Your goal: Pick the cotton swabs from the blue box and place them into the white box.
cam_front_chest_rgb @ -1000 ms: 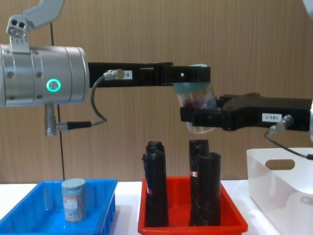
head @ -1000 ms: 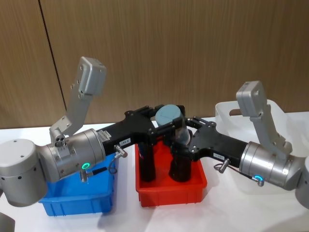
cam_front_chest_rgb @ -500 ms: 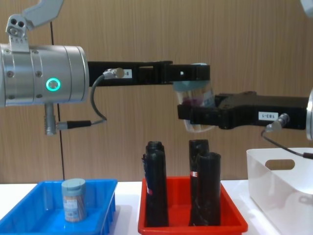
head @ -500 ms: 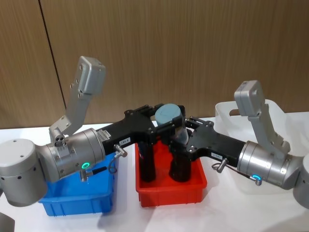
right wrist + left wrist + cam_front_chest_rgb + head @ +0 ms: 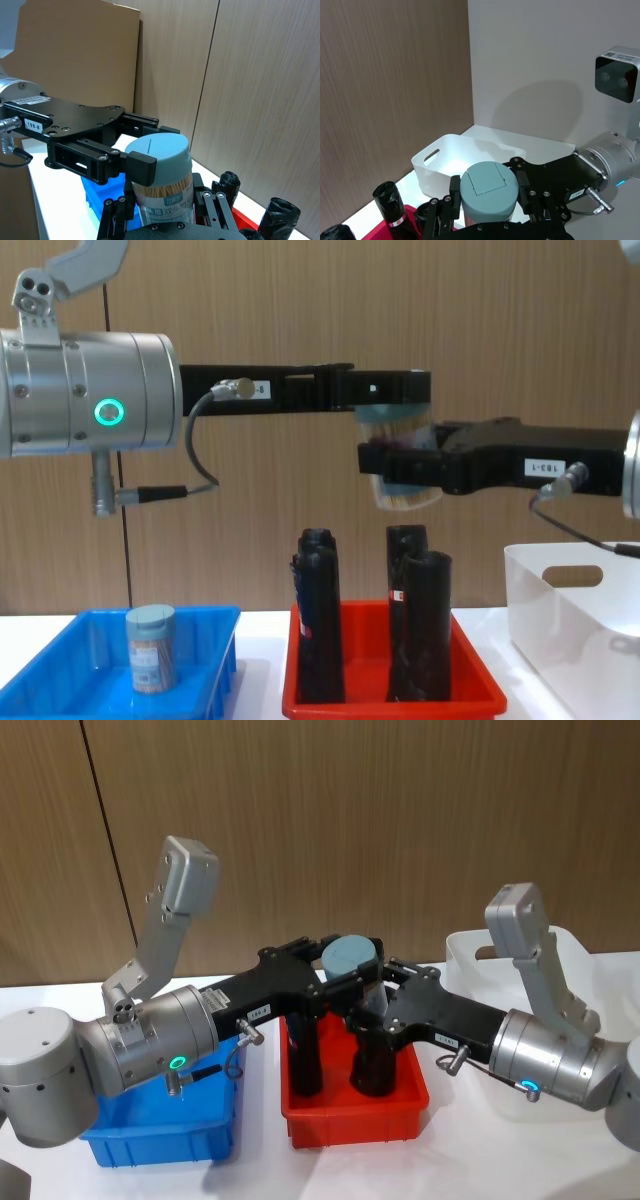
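The left gripper (image 5: 393,400) clamps its fingers on the pale lid of a jar of cotton swabs (image 5: 162,175). The right gripper (image 5: 400,465) closes on the clear body just below, so both grasp it in the air above the red tray (image 5: 390,708) of upright black cylinders (image 5: 318,615). A second jar (image 5: 151,648) stands upright in the blue box (image 5: 60,665); the white box (image 5: 570,610) sits at the right. We cannot read the held jar's label, which is printed in blue.

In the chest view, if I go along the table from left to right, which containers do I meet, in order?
Blue box, holding one cotton swabs jar, then red tray, then white box.
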Robot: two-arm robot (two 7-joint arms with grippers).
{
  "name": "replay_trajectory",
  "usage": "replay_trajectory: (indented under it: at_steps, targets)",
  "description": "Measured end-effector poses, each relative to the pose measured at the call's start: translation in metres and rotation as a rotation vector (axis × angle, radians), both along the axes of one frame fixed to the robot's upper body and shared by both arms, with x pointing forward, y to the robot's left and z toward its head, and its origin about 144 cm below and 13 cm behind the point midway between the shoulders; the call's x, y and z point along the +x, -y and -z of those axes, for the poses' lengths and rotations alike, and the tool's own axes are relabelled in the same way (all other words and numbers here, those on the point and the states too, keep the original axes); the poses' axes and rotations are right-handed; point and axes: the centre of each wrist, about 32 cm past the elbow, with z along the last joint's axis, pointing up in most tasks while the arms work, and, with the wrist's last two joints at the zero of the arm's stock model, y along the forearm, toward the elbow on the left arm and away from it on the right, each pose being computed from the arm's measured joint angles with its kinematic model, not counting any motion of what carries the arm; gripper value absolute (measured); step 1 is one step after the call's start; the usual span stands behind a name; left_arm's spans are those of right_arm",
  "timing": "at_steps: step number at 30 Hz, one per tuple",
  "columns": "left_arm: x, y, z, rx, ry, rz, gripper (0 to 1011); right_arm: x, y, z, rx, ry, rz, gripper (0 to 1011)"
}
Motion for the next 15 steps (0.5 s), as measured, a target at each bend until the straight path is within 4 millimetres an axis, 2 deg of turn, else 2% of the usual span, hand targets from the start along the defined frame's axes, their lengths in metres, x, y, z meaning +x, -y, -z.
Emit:
replay_trajectory:
  at_steps: [6, 8, 10, 13, 15]
  targets:
    - [0.0, 0.0, 0.0008, 0.006, -0.005, 0.0, 672, -0.0008, -0.0006, -0.0021, 0.008, 0.01, -0.002, 662]
    - [0.0, 0.0003, 0.0011, 0.007, -0.006, 0.001, 742, -0.001, -0.0007, -0.0024, 0.009, 0.011, -0.003, 661]
    - [0.0, 0.0002, 0.0011, 0.007, -0.006, 0.001, 771, -0.0012, -0.0007, -0.0024, 0.01, 0.011, -0.003, 661]
    - [0.0, 0.0002, 0.001, 0.006, -0.006, 0.001, 886, -0.0016, -0.0008, -0.0026, 0.011, 0.012, -0.004, 661]
    - [0.0, 0.0003, 0.001, 0.006, -0.006, 0.001, 920, -0.0017, -0.0007, -0.0028, 0.011, 0.013, -0.005, 661]
